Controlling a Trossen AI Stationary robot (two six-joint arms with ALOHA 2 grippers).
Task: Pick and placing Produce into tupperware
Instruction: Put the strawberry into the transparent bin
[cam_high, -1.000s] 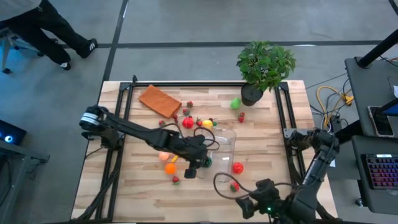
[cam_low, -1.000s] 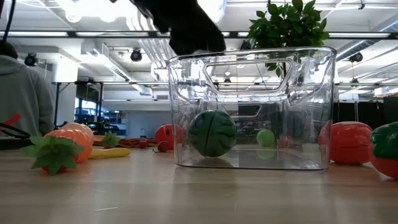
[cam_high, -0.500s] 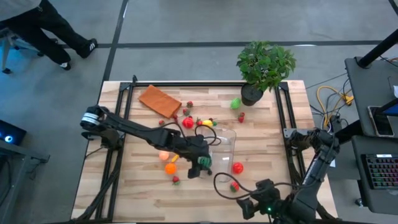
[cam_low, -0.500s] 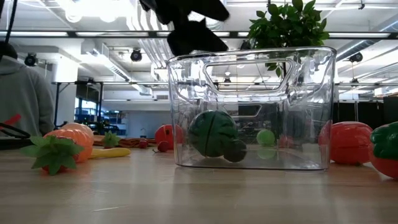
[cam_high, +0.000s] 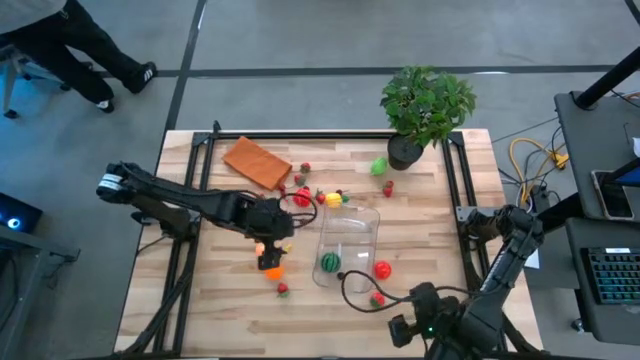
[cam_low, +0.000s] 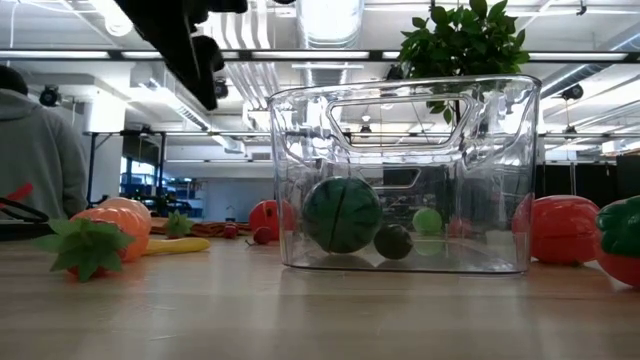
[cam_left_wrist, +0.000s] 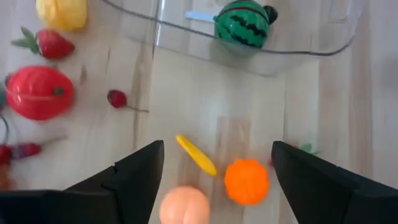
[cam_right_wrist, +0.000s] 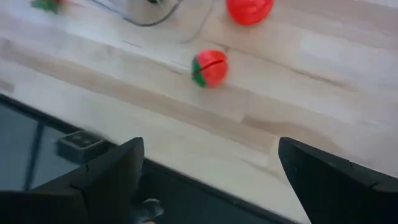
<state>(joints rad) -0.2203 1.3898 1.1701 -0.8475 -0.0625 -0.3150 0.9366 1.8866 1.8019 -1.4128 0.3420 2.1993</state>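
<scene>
My left hand (cam_left_wrist: 211, 165) hangs spread and empty over the bench (cam_high: 230, 300), just left of the tub (cam_high: 350, 245), above an orange (cam_left_wrist: 246, 181), a peach (cam_left_wrist: 184, 207) and a thin yellow piece (cam_left_wrist: 196, 155). These look like hollow plastic toys: light, stiff, smooth, round. I judge they will roll or squirt out if pinched off-centre, so I would close across the widest part of the orange, straight down. The yellow piece lies close beside it and may get nudged.

The tub is clear, rectangular, round-cornered and lidless, probably light enough to slide if bumped. Inside sit a striped watermelon (cam_low: 342, 214) and a small dark ball (cam_low: 393, 241). More produce lies around it: a tomato (cam_left_wrist: 38, 92), a strawberry (cam_left_wrist: 48, 43), a cherry (cam_left_wrist: 117, 98), and red pieces to its right (cam_high: 382, 269).

My right hand (cam_right_wrist: 208, 177) moves, spread, at the near edge.
</scene>
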